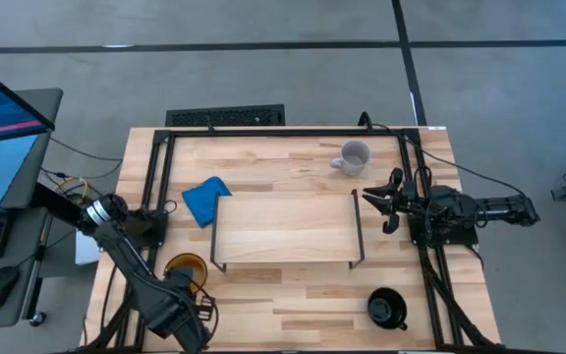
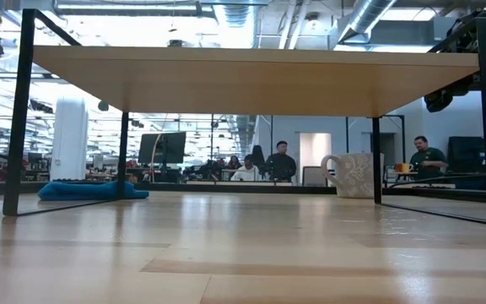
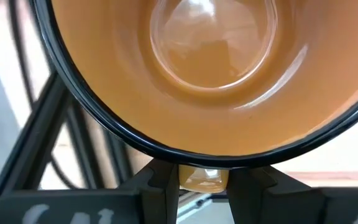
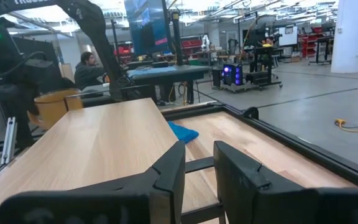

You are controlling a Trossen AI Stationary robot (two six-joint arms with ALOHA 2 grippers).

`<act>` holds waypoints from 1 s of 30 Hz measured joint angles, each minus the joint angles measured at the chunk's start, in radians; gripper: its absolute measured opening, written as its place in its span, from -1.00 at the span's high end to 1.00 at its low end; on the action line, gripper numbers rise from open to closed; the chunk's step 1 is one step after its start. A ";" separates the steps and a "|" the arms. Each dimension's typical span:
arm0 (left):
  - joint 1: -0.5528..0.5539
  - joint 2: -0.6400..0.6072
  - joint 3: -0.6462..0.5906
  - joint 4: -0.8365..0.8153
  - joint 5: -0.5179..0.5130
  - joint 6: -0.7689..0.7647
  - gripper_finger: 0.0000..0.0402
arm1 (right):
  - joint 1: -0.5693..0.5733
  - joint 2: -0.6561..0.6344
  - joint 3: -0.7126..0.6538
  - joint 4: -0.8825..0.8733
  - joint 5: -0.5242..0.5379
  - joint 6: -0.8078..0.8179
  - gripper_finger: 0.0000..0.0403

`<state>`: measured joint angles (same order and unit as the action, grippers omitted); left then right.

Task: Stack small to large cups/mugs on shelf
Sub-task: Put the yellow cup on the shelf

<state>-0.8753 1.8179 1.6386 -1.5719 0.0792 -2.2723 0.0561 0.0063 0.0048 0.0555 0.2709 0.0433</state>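
At the lower left of the high view, the left gripper (image 1: 191, 286) holds the yellow-orange mug (image 1: 183, 267) in the air, just off the lower-left corner of the shelf (image 1: 285, 229). In the left wrist view, the two dark fingers (image 3: 157, 186) are closed on the mug's handle, the amber handle showing between them, and the mug's glossy interior with its dark rim fills the upper part of the frame. The shelf stands at the centre of the tabletop (image 1: 293, 300), with its top board bare. The pale grey-white mug (image 1: 353, 157) stands on the tabletop at upper centre-right, just beyond the shelf's upper-right corner; in the low view it appears at right of centre, under the board. The glossy black mug (image 1: 386, 307) stands at lower right, near the shelf's lower-right corner but apart from it. The blue cloth (image 1: 205, 200) lies at the shelf's upper-left corner. The right gripper (image 1: 380, 205) waits at the right edge of the shelf, level with its board; its fingers stand slightly apart with nothing between them.
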 joint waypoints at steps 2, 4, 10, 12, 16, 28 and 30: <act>0.000 0.000 0.024 0.000 -0.054 0.013 0.59 | 0.000 0.000 0.000 0.000 0.000 0.000 0.47; -0.001 0.000 0.050 0.001 -0.111 0.023 0.59 | 0.000 0.000 0.000 0.000 0.000 0.000 0.47; -0.018 -0.001 0.105 0.001 -0.204 0.038 0.59 | 0.000 0.000 0.000 0.000 0.000 0.000 0.47; -0.027 -0.001 0.115 -0.001 -0.185 0.038 0.59 | 0.000 0.000 0.000 0.000 0.000 0.000 0.47; -0.048 -0.001 0.148 0.000 -0.169 0.038 0.59 | 0.000 0.000 0.000 0.000 0.000 0.000 0.47; -0.078 0.000 0.275 0.001 -0.278 0.083 0.59 | 0.000 0.000 0.000 0.000 0.001 0.000 0.47; -0.081 0.000 0.296 -0.001 -0.304 0.101 0.59 | 0.000 0.000 0.000 0.000 0.001 0.000 0.47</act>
<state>-0.9564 1.8178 1.9341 -1.5726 -0.2250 -2.1711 0.0560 0.0063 0.0048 0.0555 0.2714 0.0433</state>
